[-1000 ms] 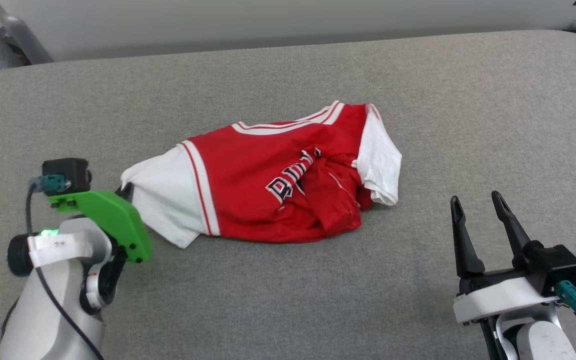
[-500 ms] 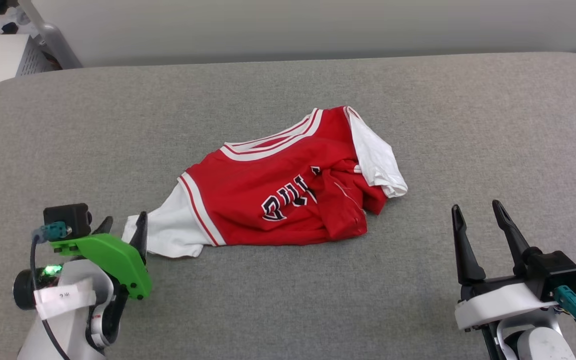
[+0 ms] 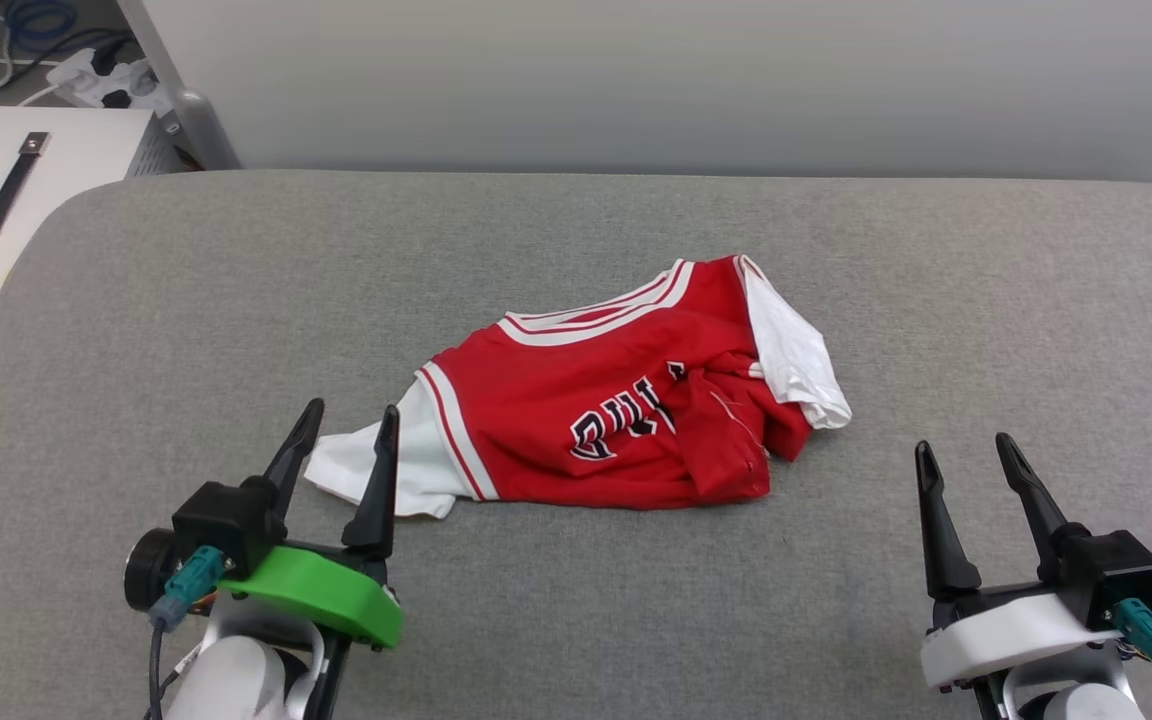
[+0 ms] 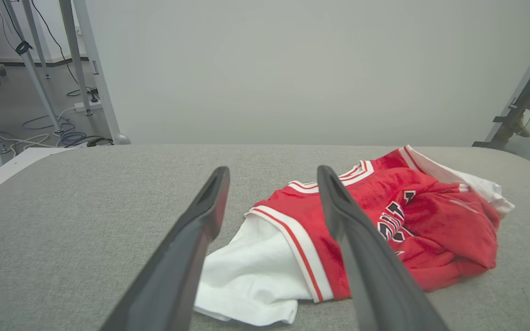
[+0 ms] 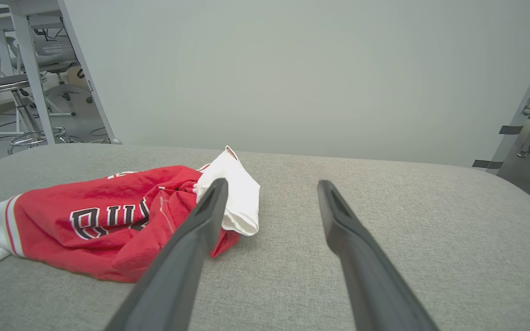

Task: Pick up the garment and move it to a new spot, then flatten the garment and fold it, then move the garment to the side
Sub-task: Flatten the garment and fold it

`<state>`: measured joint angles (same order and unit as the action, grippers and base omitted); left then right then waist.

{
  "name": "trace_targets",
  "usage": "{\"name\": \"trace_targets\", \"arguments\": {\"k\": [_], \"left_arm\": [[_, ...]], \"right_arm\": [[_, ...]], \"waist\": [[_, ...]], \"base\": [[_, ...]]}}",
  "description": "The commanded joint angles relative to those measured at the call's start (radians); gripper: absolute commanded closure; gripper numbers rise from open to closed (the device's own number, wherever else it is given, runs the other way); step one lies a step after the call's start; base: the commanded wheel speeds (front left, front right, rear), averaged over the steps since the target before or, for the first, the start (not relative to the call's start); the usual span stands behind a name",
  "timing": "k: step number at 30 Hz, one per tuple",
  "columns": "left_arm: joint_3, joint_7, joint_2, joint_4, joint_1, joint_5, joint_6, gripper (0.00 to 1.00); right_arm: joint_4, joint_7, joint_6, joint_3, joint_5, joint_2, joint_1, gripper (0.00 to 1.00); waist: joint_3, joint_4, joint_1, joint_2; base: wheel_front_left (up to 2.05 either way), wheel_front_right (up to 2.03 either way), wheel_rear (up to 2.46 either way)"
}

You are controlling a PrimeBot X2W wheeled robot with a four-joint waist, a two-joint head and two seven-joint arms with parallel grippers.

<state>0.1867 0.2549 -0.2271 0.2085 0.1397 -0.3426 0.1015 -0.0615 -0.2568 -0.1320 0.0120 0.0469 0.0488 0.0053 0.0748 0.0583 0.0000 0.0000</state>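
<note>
The left tool (image 3: 352,408) stands open and empty, its tips just beside the white sleeve (image 3: 416,462); the right tool (image 3: 963,443) is likewise spread, well apart from the cloth. The garment (image 3: 586,400) lies crumpled in the middle of the tabletop (image 3: 636,620). Likely light, limp and slippery: pinch a sleeve hem or shoulder seam, not the bunched middle

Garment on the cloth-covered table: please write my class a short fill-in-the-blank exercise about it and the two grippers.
1. The garment lies crumpled on a ____ cloth-covered table.
2. Its body is red; its sleeves are ____.
3. The left gripper and right gripper are both ____, holding nothing.
4. The gripper nearer the garment is the ____ one.
Missing words: grey, white, open, left.
</note>
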Motion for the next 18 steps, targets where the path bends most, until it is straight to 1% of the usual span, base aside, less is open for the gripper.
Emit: {"name": "trace_targets", "arguments": {"k": [1,4,5,9,11,13,15,18], "left_arm": [[-0.006,0.006,0.019,-0.040,-0.020,0.028,0.005,0.00],[-0.018,0.006,0.055,-0.113,-0.052,0.084,0.010,0.00],[-0.022,0.006,0.077,-0.139,-0.061,0.113,0.014,0.00],[-0.027,0.007,0.114,-0.160,-0.068,0.140,0.020,0.00],[-0.029,0.007,0.125,-0.163,-0.070,0.145,0.023,0.00],[-0.028,0.007,0.132,-0.157,-0.071,0.148,0.025,0.00],[-0.028,0.007,0.137,-0.150,-0.067,0.149,0.027,0.00],[-0.025,0.007,0.143,-0.143,-0.058,0.152,0.028,0.00]], "right_arm": [[0.005,-0.005,0.001,0.004,-0.005,0.001,0.013,0.00],[0.013,-0.005,0.001,0.011,-0.012,0.001,0.017,0.00],[0.014,-0.005,0.001,0.012,-0.028,0.001,0.018,0.00],[0.026,0.021,0.001,0.005,-0.058,0.001,0.008,0.00],[0.038,0.067,0.001,-0.006,-0.056,0.008,-0.007,0.00],[0.046,0.150,0.001,-0.033,-0.044,0.040,-0.031,0.00],[0.054,0.258,0.001,-0.060,-0.017,0.081,-0.064,0.00],[0.067,0.447,0.001,-0.111,0.032,0.160,-0.129,0.00]], "waist": [[-0.009,0.019,0.0000,0.0000],[-0.001,0.038,0.0000,0.0000],[0.004,0.053,0.0000,0.0000],[0.018,0.089,0.0000,0.0000],[0.028,0.105,0.0000,0.0000],[0.037,0.121,0.0000,0.0000],[0.047,0.138,0.0000,0.0000],[0.061,0.164,0.0000,0.0000]], "base": [[0.00,0.00,0.00],[0.00,0.00,0.00],[0.00,0.00,0.00],[0.00,0.00,0.00],[0.00,0.00,0.00],[0.00,0.00,0.00],[0.00,0.00,0.00],[0.00,0.00,0.00]]}}
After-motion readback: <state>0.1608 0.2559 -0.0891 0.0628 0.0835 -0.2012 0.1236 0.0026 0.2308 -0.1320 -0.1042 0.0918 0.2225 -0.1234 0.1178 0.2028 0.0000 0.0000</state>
